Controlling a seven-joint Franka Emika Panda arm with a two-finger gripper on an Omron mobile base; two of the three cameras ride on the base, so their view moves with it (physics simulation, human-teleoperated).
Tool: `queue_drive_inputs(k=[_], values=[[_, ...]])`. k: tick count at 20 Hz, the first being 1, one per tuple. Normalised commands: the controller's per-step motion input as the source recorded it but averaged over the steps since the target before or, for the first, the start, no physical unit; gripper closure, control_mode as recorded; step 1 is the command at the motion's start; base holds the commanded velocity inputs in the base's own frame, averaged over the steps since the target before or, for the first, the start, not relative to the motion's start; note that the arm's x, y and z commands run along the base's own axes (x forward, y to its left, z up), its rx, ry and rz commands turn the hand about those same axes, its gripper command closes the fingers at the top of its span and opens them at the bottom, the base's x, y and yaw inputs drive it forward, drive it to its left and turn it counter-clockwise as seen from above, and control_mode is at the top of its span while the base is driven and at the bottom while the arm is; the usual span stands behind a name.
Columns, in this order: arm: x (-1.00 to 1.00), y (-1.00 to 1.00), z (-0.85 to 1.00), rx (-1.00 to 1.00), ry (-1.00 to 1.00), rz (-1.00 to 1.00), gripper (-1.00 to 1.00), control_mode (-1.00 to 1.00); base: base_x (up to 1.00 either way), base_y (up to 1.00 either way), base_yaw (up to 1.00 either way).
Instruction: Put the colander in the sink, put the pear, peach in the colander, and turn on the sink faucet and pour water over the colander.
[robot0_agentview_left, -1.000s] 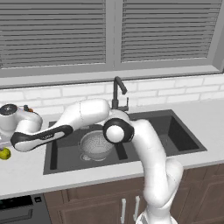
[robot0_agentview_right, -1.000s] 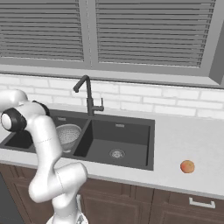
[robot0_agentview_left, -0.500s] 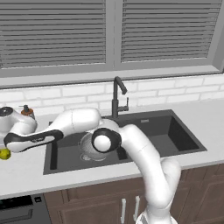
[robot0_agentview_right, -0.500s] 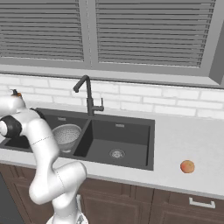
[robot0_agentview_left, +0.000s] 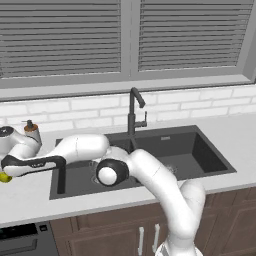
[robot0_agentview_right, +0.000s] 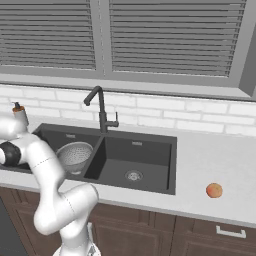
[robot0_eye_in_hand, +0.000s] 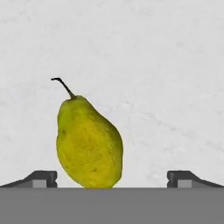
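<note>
Pear (robot0_eye_in_hand: 89, 142) lies on the pale, faintly mottled table (robot0_eye_in_hand: 166, 65) straight ahead of the gripper (robot0_eye_in_hand: 112, 178), between its two dark fingertips (robot0_eye_in_hand: 41, 178) but nearer one of them, and neither tip touches it; the gripper's jaws stand wide apart with nothing held. The fruit is yellow-green with a dull, slightly dimpled skin, full and rounded at the end nearest the gripper and narrowing to a thin dark curved stem at the far end. In the left base view the pear (robot0_agentview_left: 4, 177) shows as a small yellow spot on the table well to the left of the sink (robot0_agentview_left: 210, 152), where the white arm reaches out. The sink is a matte dark grey double basin with a round steel drain in the right basin. The colander (robot0_agentview_right: 75, 155), a silvery perforated metal bowl with a rim, sits in the sink's left basin. The sink faucet (robot0_agentview_right: 100, 107), a tall dark gooseneck, rises behind the sink's divider. A soap bottle (robot0_agentview_left: 31, 131) stands behind the sink's left end. The peach (robot0_agentview_right: 214, 190), round and orange-pink, rests on the table well to the right of the sink.
</note>
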Motion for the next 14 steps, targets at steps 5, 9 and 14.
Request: queue_drive_inputs(k=[5, 9, 14], values=[[0.07, 0.04, -0.29, 0.00, 0.01, 0.00, -1.00, -1.00, 0.00, 0.00, 0.00], [0.17, 0.00, -0.32, 0.00, 0.01, 0.00, -1.00, -1.00, 0.00, 0.00, 0.00], [0.13, 0.04, -0.29, 0.02, 0.06, 0.00, -1.00, -1.00, 0.00, 0.00, 0.00]])
